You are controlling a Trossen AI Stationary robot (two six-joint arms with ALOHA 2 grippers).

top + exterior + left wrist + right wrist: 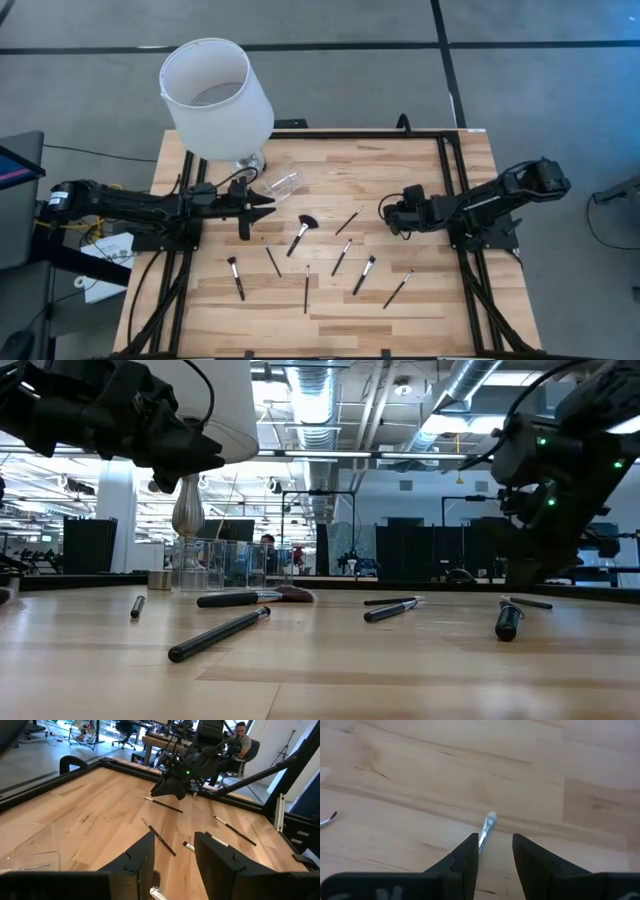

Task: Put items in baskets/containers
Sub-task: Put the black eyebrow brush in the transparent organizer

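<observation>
Several thin black makeup brushes lie scattered flat on the wooden table (330, 310), among them a fan-headed one (300, 233) and a slim one (348, 221). A small clear organizer with compartments stands upright by the lamp's base. My left gripper (268, 205) hovers open just near of the organizer, pointing toward the table's right, with nothing between its fingers (145, 857). My right gripper (384, 212) hangs open over the table's right half, slanting down. A brush's silver end (488, 824) shows just beyond its fingertips, apart from them.
A large white lampshade (215, 95) on a silver base (248, 163) stands at the far left, close behind the left arm. A black frame (447, 190) borders the table. Bare wood lies along the near edge.
</observation>
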